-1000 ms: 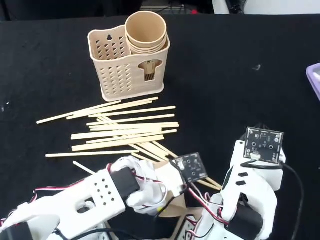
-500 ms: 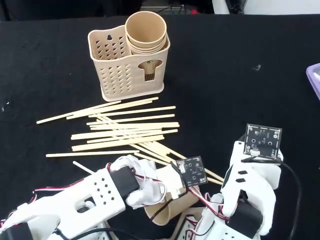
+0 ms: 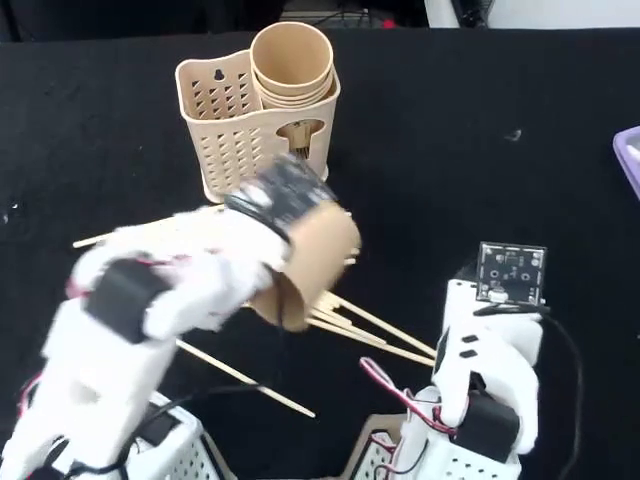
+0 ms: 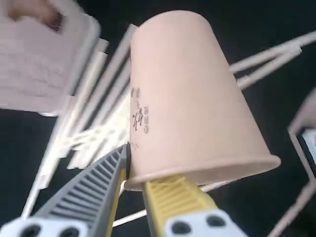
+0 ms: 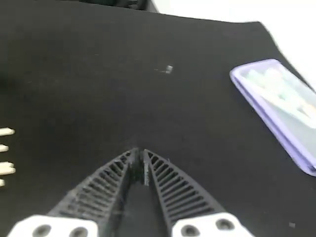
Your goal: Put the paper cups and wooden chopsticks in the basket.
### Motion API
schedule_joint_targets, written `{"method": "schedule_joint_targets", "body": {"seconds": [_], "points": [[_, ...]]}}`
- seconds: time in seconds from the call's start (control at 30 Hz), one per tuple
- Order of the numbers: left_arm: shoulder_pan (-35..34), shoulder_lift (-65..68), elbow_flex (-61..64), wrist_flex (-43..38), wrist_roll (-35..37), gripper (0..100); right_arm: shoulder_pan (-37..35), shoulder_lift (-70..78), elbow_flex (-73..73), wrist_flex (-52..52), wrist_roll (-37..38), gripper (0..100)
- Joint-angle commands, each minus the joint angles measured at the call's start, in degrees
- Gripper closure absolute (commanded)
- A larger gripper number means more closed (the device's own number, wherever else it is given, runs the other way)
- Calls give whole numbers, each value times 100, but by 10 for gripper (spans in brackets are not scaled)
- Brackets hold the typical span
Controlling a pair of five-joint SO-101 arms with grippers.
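My left gripper (image 4: 132,173) is shut on the rim of a brown paper cup (image 4: 190,103), one finger inside and one outside. From above, that paper cup (image 3: 310,262) hangs tilted over the pile of wooden chopsticks (image 3: 360,330), just in front of the beige basket (image 3: 240,150). A stack of paper cups (image 3: 292,62) stands in the basket's right compartment. My right gripper (image 5: 138,160) is shut on nothing, low over bare black table at the near right. The left arm hides much of the chopstick pile.
A purple tray (image 5: 276,108) lies at the table's right edge. White housings of both arm bases stand along the near edge. Black table to the right of the basket is bare.
My left arm has risen from the near edge and swung toward the basket, carrying the paper cup over the chopsticks. The right arm has barely shifted.
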Motion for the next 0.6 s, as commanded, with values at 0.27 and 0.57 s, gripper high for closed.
{"method": "schedule_joint_targets", "body": {"seconds": [0.27, 0.57], "points": [[-848, 229, -1516, 97, 308, 970, -1591, -523, 848, -765, -765, 987], [-1244, 2075, -4286, -255, 1609, 970, -1705, -523, 1833, -1486, -747, 987]]}}
